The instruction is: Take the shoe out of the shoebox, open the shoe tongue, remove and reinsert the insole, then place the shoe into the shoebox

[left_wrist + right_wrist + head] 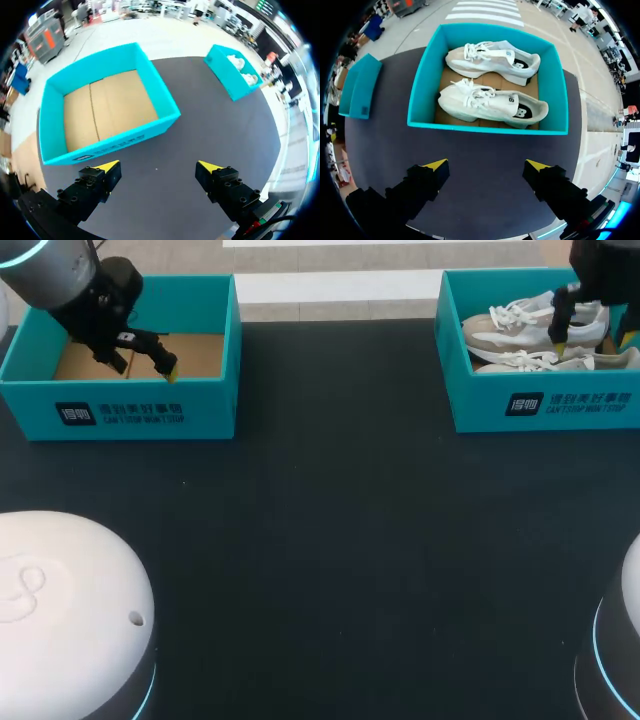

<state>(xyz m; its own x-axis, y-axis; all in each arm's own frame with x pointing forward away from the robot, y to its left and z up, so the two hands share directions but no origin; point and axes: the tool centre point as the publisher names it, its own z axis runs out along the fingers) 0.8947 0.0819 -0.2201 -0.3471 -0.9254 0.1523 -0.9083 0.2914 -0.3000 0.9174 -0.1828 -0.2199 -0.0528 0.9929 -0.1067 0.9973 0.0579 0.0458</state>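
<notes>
Two shoes (492, 105) lie side by side, nearly filling the shoebox (485, 127).

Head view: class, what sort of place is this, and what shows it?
Probably a robot workbench for shoe handling: the left gripper and right gripper above a dark table, one shoebox holding white shoes, an empty box.

Dark tabletop (330, 540): a teal left shoebox (130, 412) and a teal right shoebox (560, 405) are set at opposite far corners, well apart.
</notes>
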